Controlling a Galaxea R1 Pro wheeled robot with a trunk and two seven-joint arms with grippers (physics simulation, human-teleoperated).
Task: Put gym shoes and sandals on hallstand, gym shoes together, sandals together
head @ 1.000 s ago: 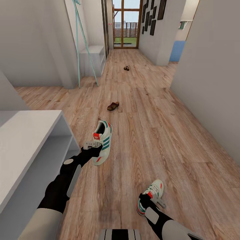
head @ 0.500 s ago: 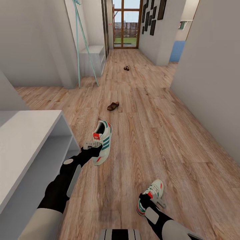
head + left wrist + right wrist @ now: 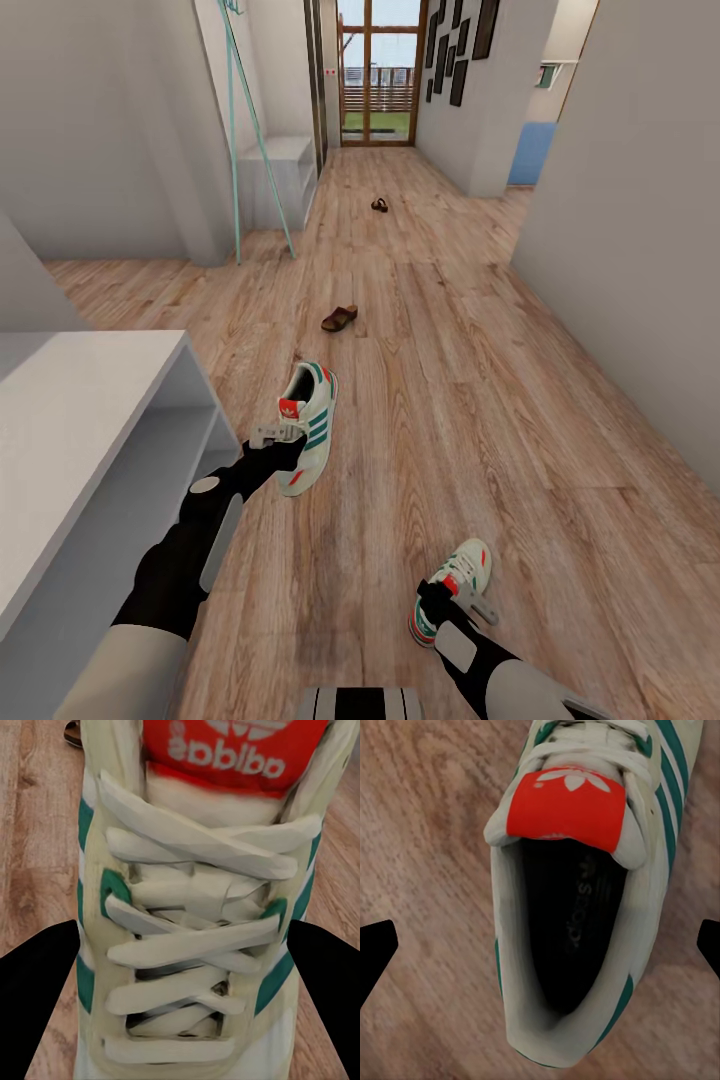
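Left gripper (image 3: 283,437) holding up the laced gym shoe (image 3: 310,427) beside the hallstand (image 3: 95,440), fingers (image 3: 34,997) flanking its sides; right gripper (image 3: 455,590) wide open over the 2nd gym shoe (image 3: 452,590) on the corridor floor (image 3: 480,400); 2 sandals (image 3: 339,318) lying farther down, well apart.

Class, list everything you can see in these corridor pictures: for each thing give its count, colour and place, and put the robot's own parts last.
gym shoes: 2, cream with green stripes and red-orange patches; one held off the floor in the left gripper, one on the floor at the right gripper.
sandals: 2, dark brown; one mid-corridor, one farther off near the door.
hallstand: 1, grey-white, at the robot's left.
low bench: 1, white, far left wall.
glass door: 1, brown frame, corridor end.
corridor floor: light brown planks.
left gripper: 1, black, fingers either side of the laces.
right gripper: 1, black, open above the shoe's opening.
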